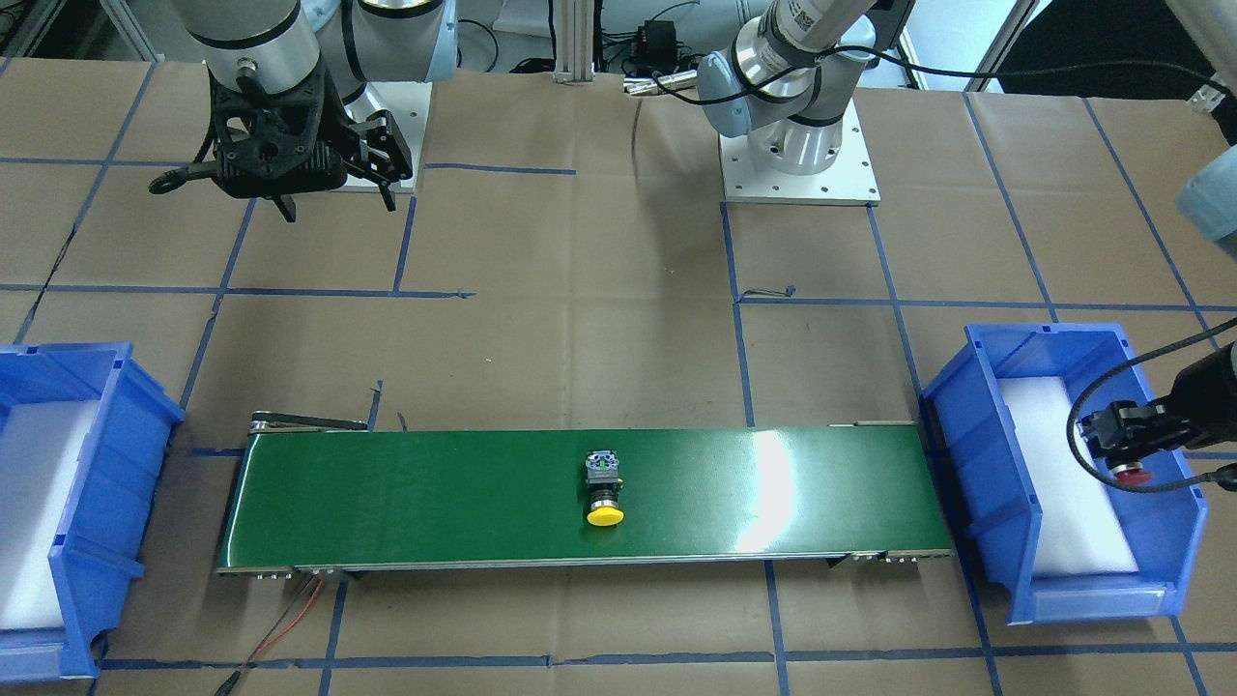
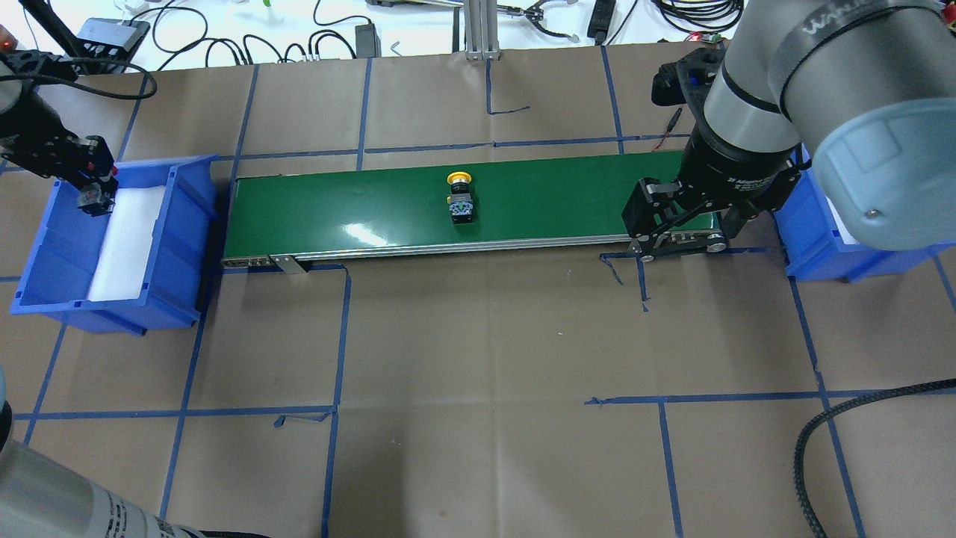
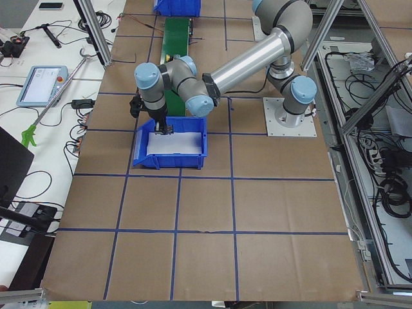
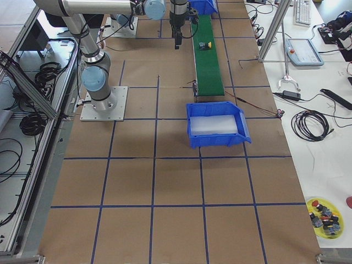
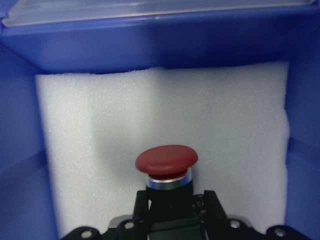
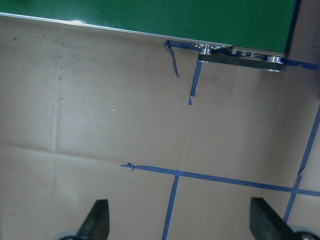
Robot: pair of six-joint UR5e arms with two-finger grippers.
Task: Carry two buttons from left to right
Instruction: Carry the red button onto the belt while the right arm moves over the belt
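The yellow button point(image 1: 604, 493) lies on its side in the middle of the green conveyor belt point(image 1: 435, 493), also seen from overhead point(image 2: 459, 199). My left gripper point(image 2: 93, 196) is shut on the red button point(image 5: 166, 160) and holds it well above the white foam inside the blue bin on my left point(image 2: 190, 224). In the front view the red cap point(image 1: 1131, 474) shows under that gripper point(image 1: 1121, 435). My right gripper point(image 2: 676, 237) is open and empty, hovering over the bare table by the belt's right end; its fingers point(image 6: 97, 220) stand wide apart.
A second blue bin point(image 2: 803, 239) with white foam stands past the belt's right end, partly behind my right arm. Blue tape lines cross the brown table. A yellow dish of spare parts point(image 4: 324, 215) sits at the far table corner.
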